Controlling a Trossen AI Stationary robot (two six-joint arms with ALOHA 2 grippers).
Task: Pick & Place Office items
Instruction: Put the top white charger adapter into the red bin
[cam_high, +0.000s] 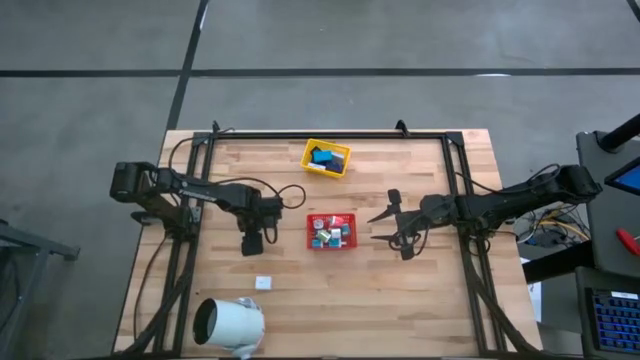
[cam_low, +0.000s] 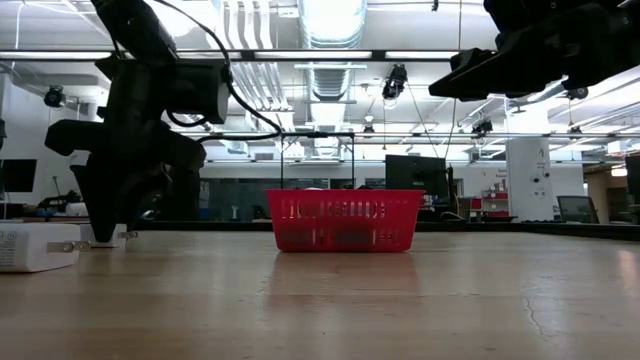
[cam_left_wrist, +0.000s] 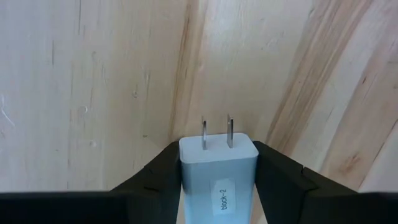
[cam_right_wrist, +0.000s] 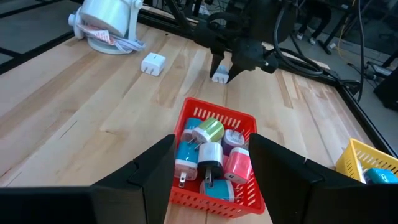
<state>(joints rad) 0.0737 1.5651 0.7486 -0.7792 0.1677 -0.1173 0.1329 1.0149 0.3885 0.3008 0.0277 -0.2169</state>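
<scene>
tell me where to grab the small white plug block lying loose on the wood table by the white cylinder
Grip the white plug block across its plain side faces, coming straight down from above. It lies flat on the wooden table with its metal prongs sticking out level from one end, so avoid that end. The left gripper holds a second white block.

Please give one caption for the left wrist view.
Left tool grips a white charger above the table.

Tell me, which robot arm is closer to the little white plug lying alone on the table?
Left. The left end effector, holding another white charger, is beside the loose white plug. The right end effector hovers open past the red tray.
</scene>
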